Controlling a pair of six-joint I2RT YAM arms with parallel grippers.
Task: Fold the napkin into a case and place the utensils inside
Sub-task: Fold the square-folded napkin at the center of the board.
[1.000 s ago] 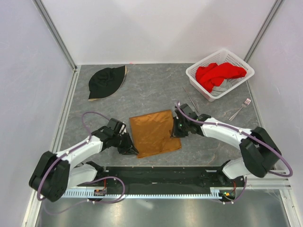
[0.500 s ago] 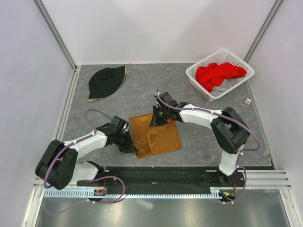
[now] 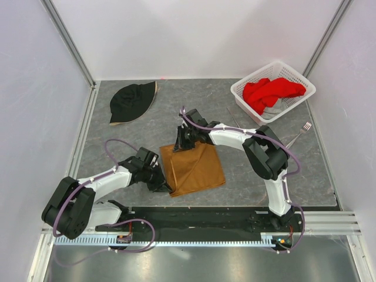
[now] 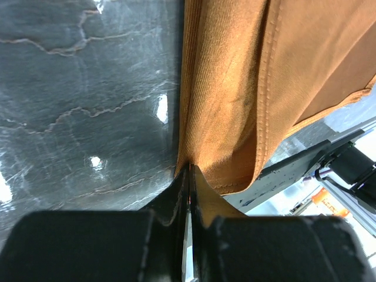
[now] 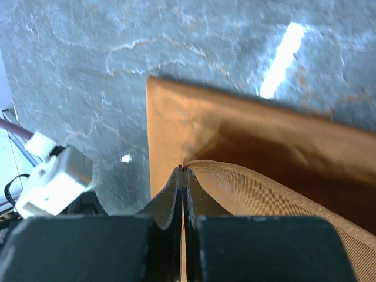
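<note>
Pinching the napkin (image 3: pixel 198 170) at two points, both claws are clamped tight on cloth; the left gripper (image 3: pixel 165 185) is gripping its near-left corner; the right gripper (image 3: pixel 183 141) is holding a turned-over edge above the far-left corner, with the lower layer's edge lying just beyond its tips in the wrist view; the crease is running near-to-far, so I judge the right arm is the one placing; the fork (image 3: pixel 298 135) is lying well apart, off to the right.
</note>
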